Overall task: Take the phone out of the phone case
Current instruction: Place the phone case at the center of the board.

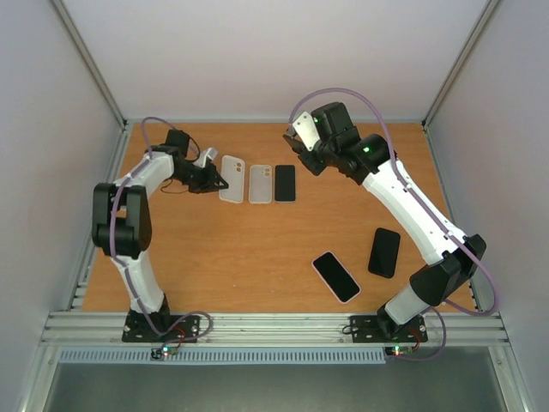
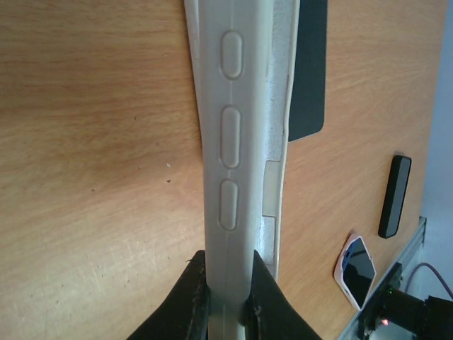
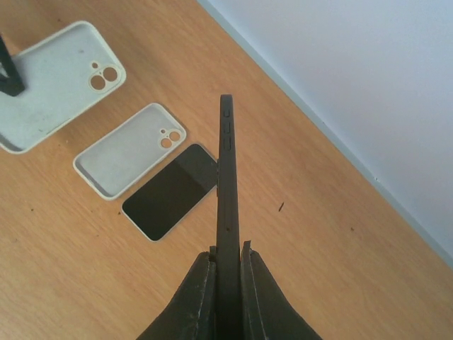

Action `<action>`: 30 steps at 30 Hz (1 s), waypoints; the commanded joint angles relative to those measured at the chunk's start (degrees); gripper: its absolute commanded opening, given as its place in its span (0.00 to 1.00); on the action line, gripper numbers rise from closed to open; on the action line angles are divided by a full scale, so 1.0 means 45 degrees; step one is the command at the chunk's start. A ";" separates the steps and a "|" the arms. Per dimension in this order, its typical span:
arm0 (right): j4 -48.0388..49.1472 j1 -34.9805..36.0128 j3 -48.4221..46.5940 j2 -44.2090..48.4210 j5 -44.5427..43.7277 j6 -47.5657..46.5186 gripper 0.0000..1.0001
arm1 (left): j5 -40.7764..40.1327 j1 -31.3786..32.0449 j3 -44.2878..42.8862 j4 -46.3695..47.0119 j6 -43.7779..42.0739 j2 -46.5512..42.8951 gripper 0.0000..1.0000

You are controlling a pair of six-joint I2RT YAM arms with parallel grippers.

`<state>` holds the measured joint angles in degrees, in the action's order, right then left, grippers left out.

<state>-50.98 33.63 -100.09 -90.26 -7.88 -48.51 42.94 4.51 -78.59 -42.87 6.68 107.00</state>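
Two firm holds over the wooden table (image 1: 257,249).
My left gripper (image 2: 228,280) pinches the white phone case (image 2: 230,142) by its side edge, low at the table's far side; my right gripper (image 3: 228,262) clamps the dark phone (image 3: 226,177) edge-on, raised above the table.

1. Place: a robotics lab test cell (not a home, shop or office).
2. Two white-and-black jointed arms, left arm (image 1: 129,219) and right arm (image 1: 412,206), stand bolted to a slotted aluminium rail (image 1: 274,324) at the near edge of a wooden table (image 1: 257,257).
3. Plain pale panels (image 1: 274,51) close in the table on three sides, framed by metal struts (image 1: 90,60).
4. Purple cables (image 1: 339,90) loop along both arms; small indicator lights (image 1: 163,353) glow at the bases.
5. Laid flat on the table: phone cases (image 1: 260,184) and phones (image 1: 384,252), several in a neat row, like test samples.
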 commanded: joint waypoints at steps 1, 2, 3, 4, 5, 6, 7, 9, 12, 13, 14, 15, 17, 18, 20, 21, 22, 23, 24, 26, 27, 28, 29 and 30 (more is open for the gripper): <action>0.0258 -0.0100 -0.0261 -0.0041 0.0178 0.0272 0.01 | 0.0827 -0.0241 -0.1630 -0.0885 -0.0682 0.1764 0.00; 0.0224 -0.0091 -0.0301 -0.0104 0.0177 0.0282 0.01 | 0.0861 -0.0285 -0.1849 -0.0900 -0.0654 0.2108 0.00; 0.0200 -0.0100 -0.0341 -0.0182 0.0187 0.0291 0.01 | 0.0933 -0.0299 -0.2028 -0.0895 -0.0599 0.2419 0.00; 0.0180 -0.0101 -0.0370 -0.0257 0.0188 0.0287 0.01 | 0.1038 -0.0300 -0.2234 -0.0967 -0.0597 0.2697 0.00; 0.0167 -0.0099 -0.0388 -0.0319 0.0188 0.0274 0.01 | 0.1080 -0.0297 -0.2403 -0.1047 -0.0603 0.2989 0.00; 0.0159 -0.0096 -0.0420 -0.0373 0.0196 0.0273 0.01 | 0.1149 -0.0300 -0.2590 -0.1126 -0.0575 0.3269 0.00; 0.0143 -0.0117 -0.0434 -0.0426 0.0189 0.0263 0.01 | 0.1253 -0.0305 -0.2721 -0.1204 -0.0583 0.3499 0.00; 0.0111 -0.0114 -0.0514 -0.0557 0.0235 0.0286 0.01 | 0.1286 -0.0312 -0.2872 -0.1203 -0.0604 0.3807 0.00; 0.0014 -0.0115 -0.0651 -0.0770 0.0308 0.0357 0.01 | 0.1273 -0.0317 -0.2957 -0.1025 -0.0579 0.4099 0.00; -0.0024 -0.0115 -0.0707 -0.0840 0.0347 0.0364 0.01 | 0.1261 -0.0319 -0.3024 -0.1025 -0.0570 0.4211 0.00; -0.0046 -0.0110 -0.0748 -0.0917 0.0372 0.0382 0.01 | 0.1203 -0.0317 -0.3107 -0.1037 -0.0567 0.4328 0.00; -0.0088 -0.0112 -0.0799 -0.0980 0.0375 0.0398 0.01 | 0.1110 -0.0319 -0.3179 -0.1063 -0.0566 0.4430 0.00; -0.0135 -0.0110 -0.0955 -0.1095 0.0406 0.0426 0.01 | 0.0802 -0.0319 -0.3309 -0.1135 -0.0555 0.4614 0.00; -0.0162 -0.0119 -0.1003 -0.1139 0.0418 0.0428 0.01 | 0.0628 -0.0305 -0.3378 -0.1171 -0.0547 0.4700 0.00; -0.0193 -0.0113 -0.1083 -0.1208 0.0423 0.0429 0.01 | 0.0338 -0.0314 -0.3451 -0.1149 -0.0513 0.4799 0.01; -0.0197 -0.0124 -0.1093 -0.1238 0.0450 0.0443 0.01 | 0.0224 -0.0319 -0.3453 -0.1080 -0.0450 0.4828 0.01; -0.0212 -0.0111 -0.1121 -0.1269 0.0468 0.0448 0.01 | 0.0148 -0.0317 -0.3496 -0.1039 -0.0351 0.4876 0.01; -0.0228 -0.0110 -0.1124 -0.1285 0.0480 0.0465 0.01 | 0.0058 -0.0319 -0.3552 -0.1020 -0.0273 0.4931 0.01; -0.0250 -0.0109 -0.1134 -0.1307 0.0484 0.0468 0.01 | -0.0009 -0.0319 -0.3655 -0.1069 -0.0229 0.5008 0.01; -0.0253 -0.0113 -0.1153 -0.1335 0.0491 0.0467 0.01 | -0.0171 -0.0319 -0.3823 -0.1185 -0.0186 0.5177 0.03; -0.0263 -0.0110 -0.1150 -0.1330 0.0492 0.0455 0.01 | -0.0258 -0.0319 -0.3857 -0.1236 -0.0177 0.5217 0.05; -0.0271 -0.0109 -0.1155 -0.1320 0.0488 0.0457 0.01 | -0.0349 -0.0310 -0.3846 -0.1257 -0.0161 0.5215 0.08; -0.0272 -0.0109 -0.1160 -0.1321 0.0524 0.0449 0.01 | -0.0478 -0.0296 -0.3789 -0.1298 -0.0130 0.5183 0.12; -0.0272 -0.0119 -0.1149 -0.1311 0.0528 0.0448 0.01 | -0.0665 -0.0314 -0.3718 -0.1286 -0.0091 0.5113 0.19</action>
<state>-53.41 33.36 -102.94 -96.16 -5.98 -47.33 44.07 3.46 -94.45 -48.34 5.74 128.75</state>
